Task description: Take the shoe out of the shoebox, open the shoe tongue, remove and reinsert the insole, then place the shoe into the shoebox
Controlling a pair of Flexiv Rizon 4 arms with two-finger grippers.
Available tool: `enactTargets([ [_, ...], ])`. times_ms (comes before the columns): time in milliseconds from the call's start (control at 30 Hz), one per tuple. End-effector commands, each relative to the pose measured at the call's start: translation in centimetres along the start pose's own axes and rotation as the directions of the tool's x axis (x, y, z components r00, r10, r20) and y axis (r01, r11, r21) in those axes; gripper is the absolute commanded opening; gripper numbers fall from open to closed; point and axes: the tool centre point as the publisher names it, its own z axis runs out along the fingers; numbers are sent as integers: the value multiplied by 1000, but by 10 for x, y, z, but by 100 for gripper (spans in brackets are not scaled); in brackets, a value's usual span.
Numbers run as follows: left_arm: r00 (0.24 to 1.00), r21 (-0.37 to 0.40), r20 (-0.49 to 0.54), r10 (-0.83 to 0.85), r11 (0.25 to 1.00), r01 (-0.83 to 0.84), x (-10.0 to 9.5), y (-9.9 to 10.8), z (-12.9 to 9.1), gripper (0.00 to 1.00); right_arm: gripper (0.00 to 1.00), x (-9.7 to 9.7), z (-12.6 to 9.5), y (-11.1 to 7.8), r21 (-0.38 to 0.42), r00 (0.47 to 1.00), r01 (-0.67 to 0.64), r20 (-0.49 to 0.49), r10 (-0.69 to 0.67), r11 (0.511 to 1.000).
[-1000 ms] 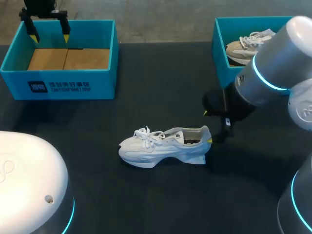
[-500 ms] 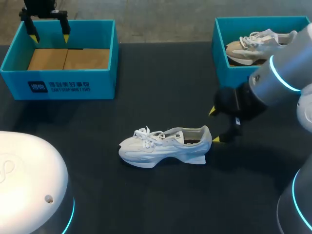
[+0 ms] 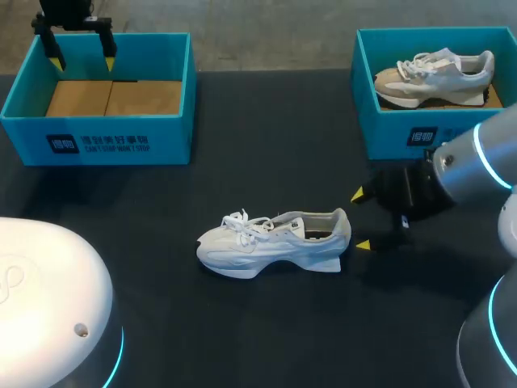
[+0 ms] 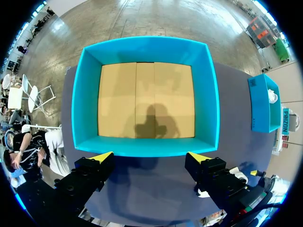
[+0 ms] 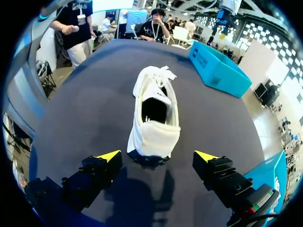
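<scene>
Jaws stood wide on both arms as I watched, the right gripper [image 3: 360, 219] just behind the heel of the white lace-up shoe [image 3: 275, 241], which sat upright on the dark table [image 3: 242, 323], collar gaping, and the left gripper [image 3: 82, 61] above the teal shoebox [image 3: 97, 133].

Head high, behind; right wrist shares shoe [image 3: 275, 241].
</scene>
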Motion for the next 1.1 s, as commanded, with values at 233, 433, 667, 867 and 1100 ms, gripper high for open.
enactTargets([
  [233,1000,-1,1,0,1000,0,0,0,0,100,100,5,0,-26,-130,996,29,-78,-40,991],
  [433,1000,-1,1,0,1000,0,0,0,0,100,100,-3,2,-40,-131,998,-13,-60,5,991],
  [667,1000,-1,1,0,1000,0,0,0,0,100,100,-6,3,-47,-162,998,-58,-41,52,985],
  [867,1000,-1,1,0,1000,0,0,0,0,100,100,-7,4,-48,-188,993,-119,-41,114,975],
  [1100,1000,-1,1,0,1000,0,0,0,0,100,100,-7,4,-48,-188,993,-119,-41,114,975],
])
